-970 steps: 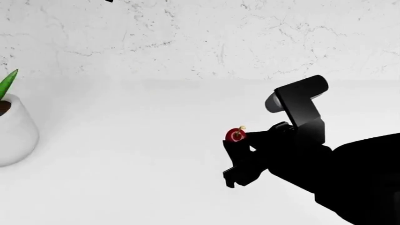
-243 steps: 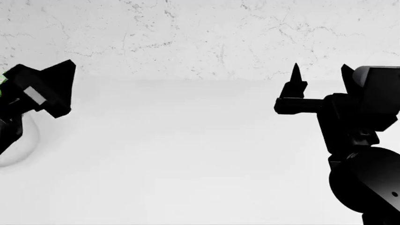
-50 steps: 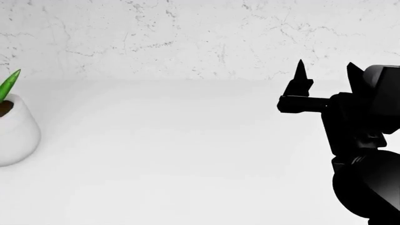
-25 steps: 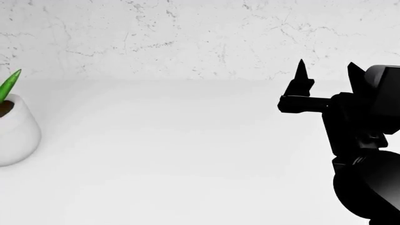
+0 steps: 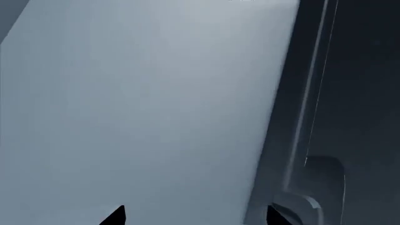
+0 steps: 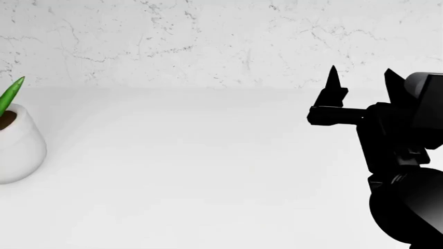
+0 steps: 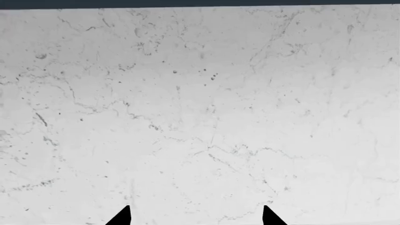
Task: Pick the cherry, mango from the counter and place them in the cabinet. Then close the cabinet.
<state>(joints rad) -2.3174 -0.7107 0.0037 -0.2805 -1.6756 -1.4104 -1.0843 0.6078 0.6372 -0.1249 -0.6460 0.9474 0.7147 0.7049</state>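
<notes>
All I've got here is a white plant pot [image 6: 19, 145] at the far left with a green leaf [image 6: 10, 93] poking up out of it, plus a marbled white wall [image 6: 207, 41] with faint grey veins across the back.

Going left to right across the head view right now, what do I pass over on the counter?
White plant pot with a green leaf at the far left edge → a long bare stretch of counter → right pincer, tips pointing up, on its black arm at the right edge. No cherry or mango shows.
</notes>
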